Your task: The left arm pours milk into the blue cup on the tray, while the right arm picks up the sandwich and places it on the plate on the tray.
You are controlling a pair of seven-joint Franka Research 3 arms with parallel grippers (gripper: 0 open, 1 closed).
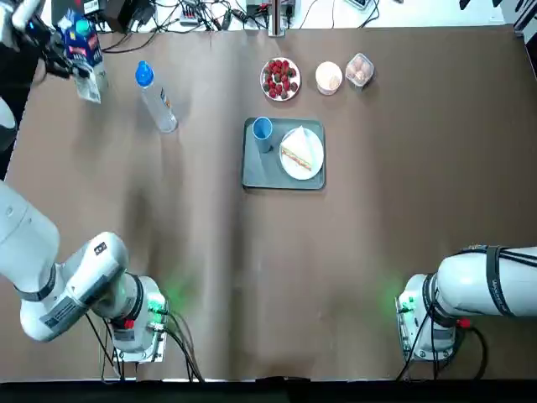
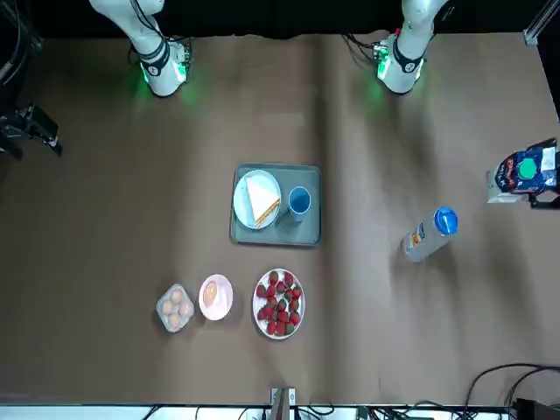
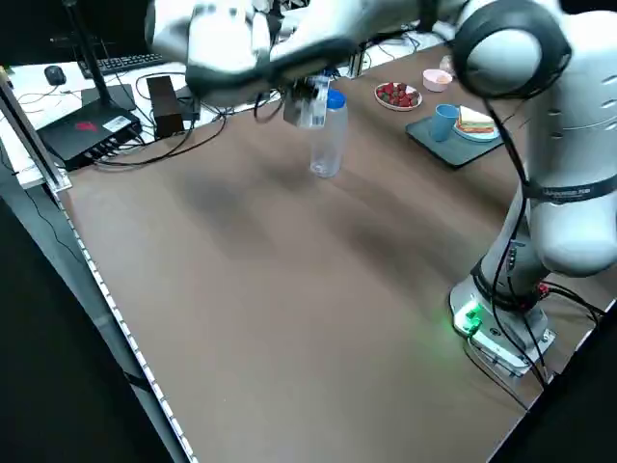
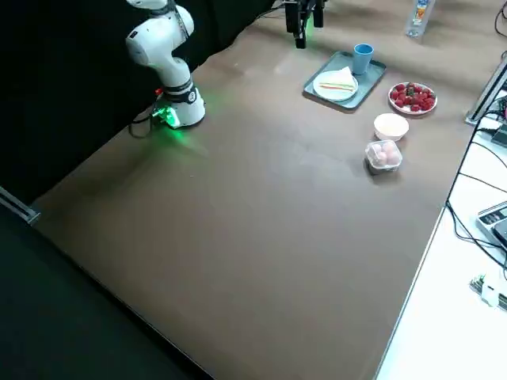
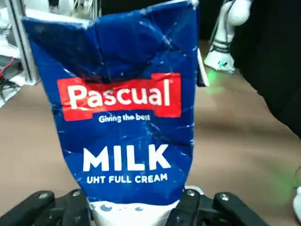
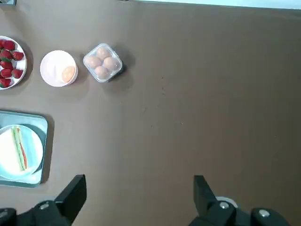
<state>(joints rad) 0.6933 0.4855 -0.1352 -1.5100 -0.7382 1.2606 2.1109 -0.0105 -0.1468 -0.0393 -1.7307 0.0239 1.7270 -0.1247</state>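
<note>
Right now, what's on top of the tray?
On the tray: the blue cup and the plate, with the sandwich on it. Hidden: plate centre under the sandwich, tray surface under plate and cup.

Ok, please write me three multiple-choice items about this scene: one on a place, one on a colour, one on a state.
1. Where is the sandwich?
A) in the blue cup
B) on the plate
C) beside the strawberries

2. What colour is the cap of the bottle?
A) blue
B) red
C) green

3. How are the hands?
A) both open
B) left open, right shut on the sandwich
C) left shut on the milk, right open

Key:
1 B: the top view shows it lying on the plate, on the tray.
2 A: the top and front views show it blue.
3 C: the left hand, at the table's far left, grips the milk; the right hand, near the right edge, has its fingers apart with nothing between them.
</note>
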